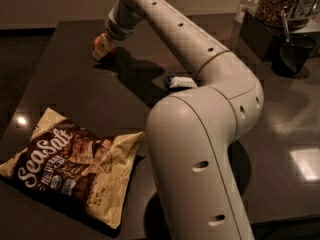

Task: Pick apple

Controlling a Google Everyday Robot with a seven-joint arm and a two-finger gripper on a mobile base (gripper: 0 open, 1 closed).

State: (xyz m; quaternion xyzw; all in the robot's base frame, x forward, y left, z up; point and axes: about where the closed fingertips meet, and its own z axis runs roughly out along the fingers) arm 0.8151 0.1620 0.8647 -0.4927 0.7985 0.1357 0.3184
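We see the gripper [102,49] down at the far left part of the dark tabletop [60,91], at the end of the white arm [200,149] that sweeps up from the near right and bends back across the middle of the view. The apple [97,41] sits right at the gripper's tip, a small patch of red showing on its left side. It touches the gripper or lies just against it. We cannot tell whether the jaws are spread around the apple or pinching it, since the wrist covers most of them. The apple rests on the tabletop and is not lifted off it. Near the arm's elbow, well apart from the apple, we see a small white packet [181,81] lying flat. At the near left corner lies a large chip bag [75,169], brown and cream, crumpled, flat on the tabletop. At the far right stand a dark cup [296,54], a jar [280,4] of brownish food and a clear bottle [248,4].
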